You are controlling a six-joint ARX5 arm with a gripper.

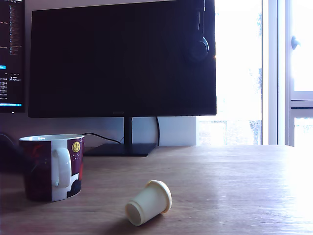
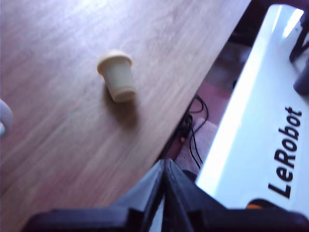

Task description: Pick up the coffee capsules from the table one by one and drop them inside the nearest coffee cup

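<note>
Cream-yellow capsule [image 1: 148, 202] lies on its side on the wooden tabletop [image 1: 234, 186], apart from the mug [image 1: 51, 167], which stands upright to the exterior view's left. Dark monitor [image 1: 122, 58] behind. Wrist view: capsule [image 2: 117, 75] on bare wood near the tabletop edge, fingers [image 2: 165, 193] above it, tips slightly apart, nothing between them. White LeRobot-marked panel [image 2: 260, 125] beside them.

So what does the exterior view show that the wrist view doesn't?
Only the exterior view shows the whole coffee cup, the dark monitor behind it and the bright window. Only the wrist view clearly shows the gripper, its fingers slightly apart, the table's edge, cables below and a white LeRobot-lettered panel. Both show the capsule lying on its side on the table.
</note>
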